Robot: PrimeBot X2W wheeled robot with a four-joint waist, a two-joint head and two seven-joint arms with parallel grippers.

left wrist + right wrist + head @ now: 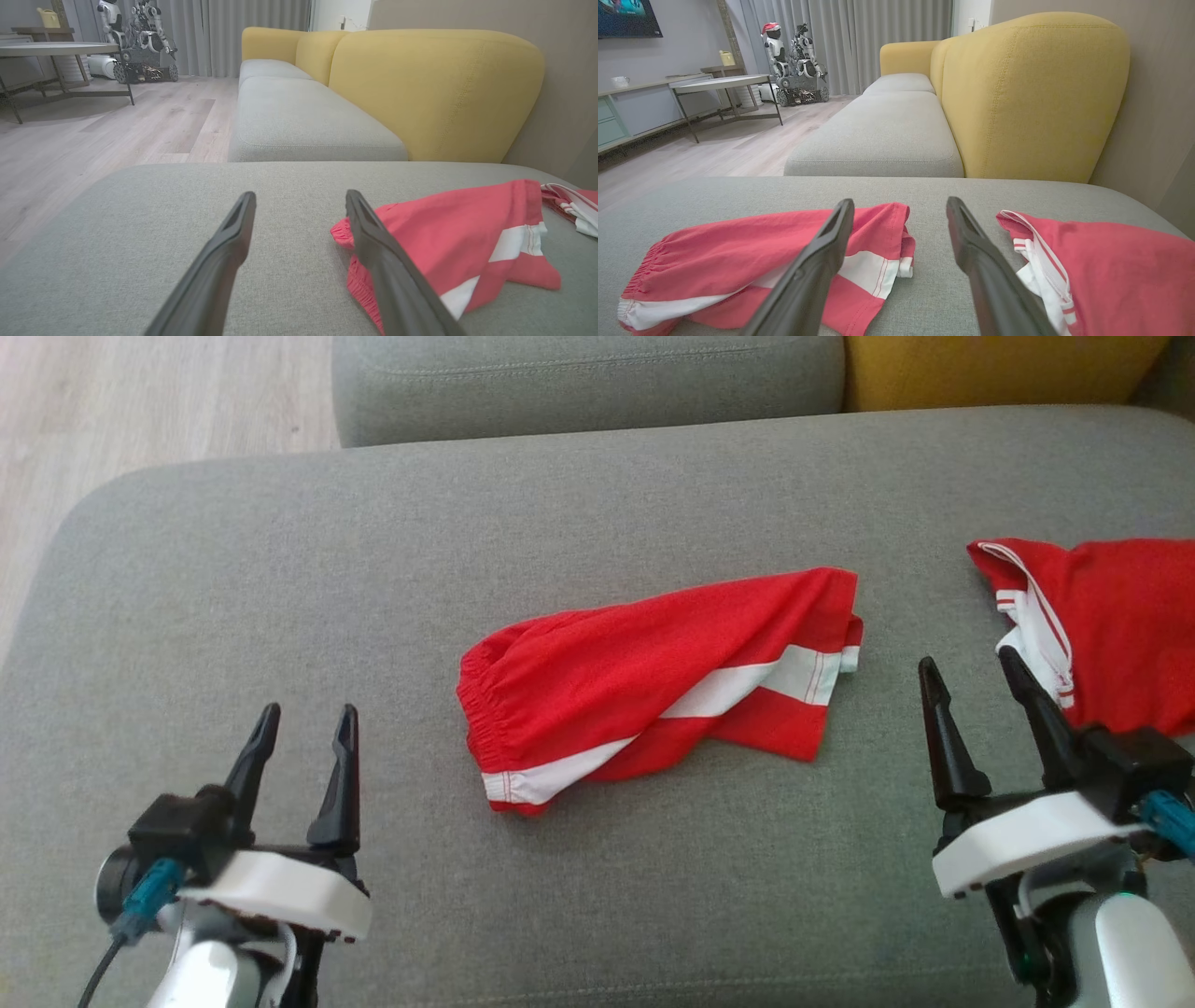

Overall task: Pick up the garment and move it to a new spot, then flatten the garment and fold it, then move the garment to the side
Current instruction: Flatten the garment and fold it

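Dead centre on a broad grey woven-fabric sofa cushion [280,569]: a crumpled pair of red jersey shorts with a white side stripe [653,681], slanting from a gathered elastic waistband [471,705] at 8 o'clock up to the leg hems [836,616] at 2 o'clock. Bunched and doubled over itself, not flat, not yet lifted.

Down at 8 o'clock, the left gripper [310,711] with two long dark fingers, spread wide, empty, well apart from the shorts. At 4 o'clock, the right gripper [966,660], likewise spread wide and empty, poised between the shorts and a second red garment with white trim [1111,625] at 3 o'clock, one fingertip just beside that trim from this angle.

Probably light, thin and limp, perhaps a little slippery. No stiffness to lean on, sure to sag and drape once raised, nothing fragile. Best pinched at the thicker waistband, one gripper near each end, or waistband with one and far hem with the other. Worth biting through all layers rather than skimming a single loose fold, and steering clear of the neighbour at 3 o'clock.

Counted from the head camera: two red garments, one centred, one cut off by the frame edge; two grippers, four fingers; two grey cushions, the near one and another grey seat cushion [588,383] at 12 o'clock; one mustard-yellow backrest [999,369] at 1 o'clock.
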